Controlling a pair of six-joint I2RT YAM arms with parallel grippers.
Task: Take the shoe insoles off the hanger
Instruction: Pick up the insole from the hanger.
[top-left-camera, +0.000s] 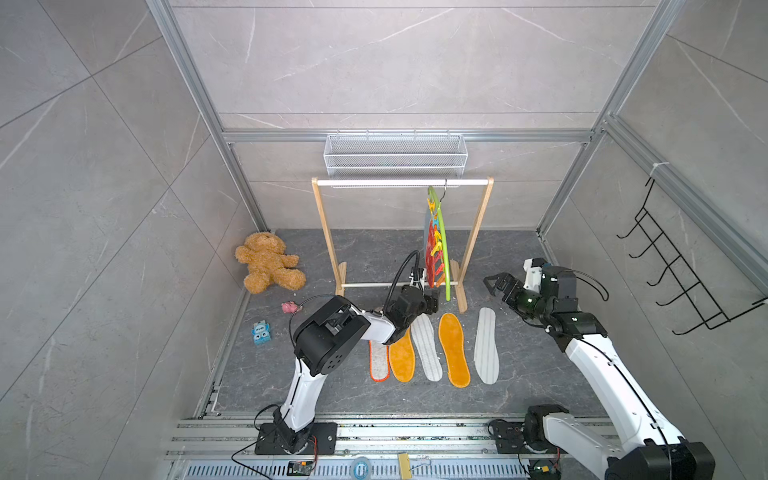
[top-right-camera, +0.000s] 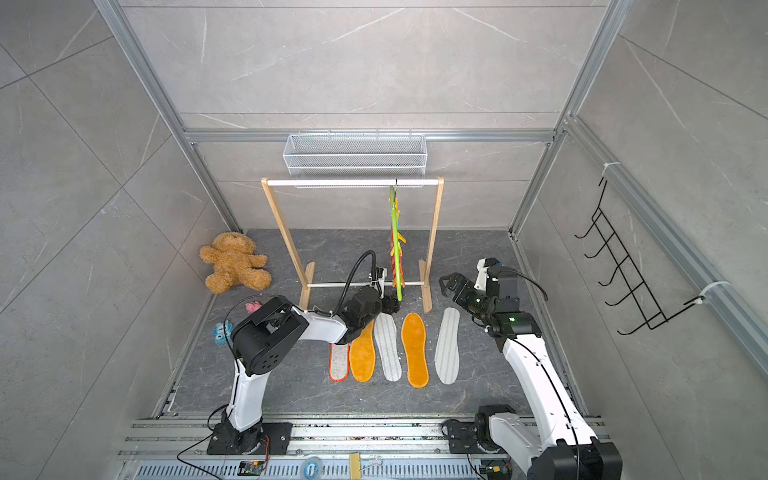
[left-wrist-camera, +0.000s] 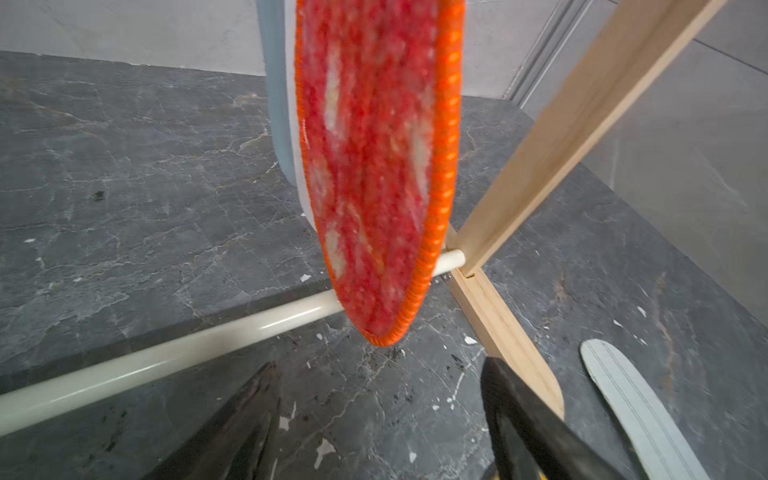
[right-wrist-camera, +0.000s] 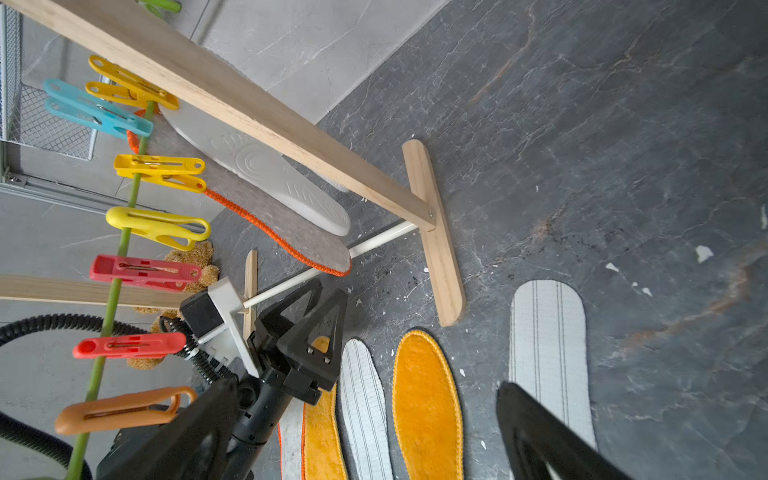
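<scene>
Beneath the rail (top-left-camera: 399, 182), in both top views, the hanger (top-left-camera: 444, 249) is seen edge-on, the left hand (top-left-camera: 432, 300) near its lower end, the right hand (top-left-camera: 496, 284) spread, empty. By the left wrist, the red-white insole (left-wrist-camera: 374, 166) is shown hanging before parted, empty fingers (left-wrist-camera: 249, 415); a shallow bite could slip. By the right wrist, clips (right-wrist-camera: 160, 172) are shown; a hard tug might unhook the hanger.

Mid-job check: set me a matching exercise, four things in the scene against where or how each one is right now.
Things:
1. red mottled insole
2. orange fuzzy insole
3. teddy bear
4. right gripper

States:
A. open, holding nothing
B. laid out flat on the floor in a row
C. hanging from the hanger
D. slumped in the far corner

Pairs: 1-C, 2-B, 3-D, 4-A
</scene>
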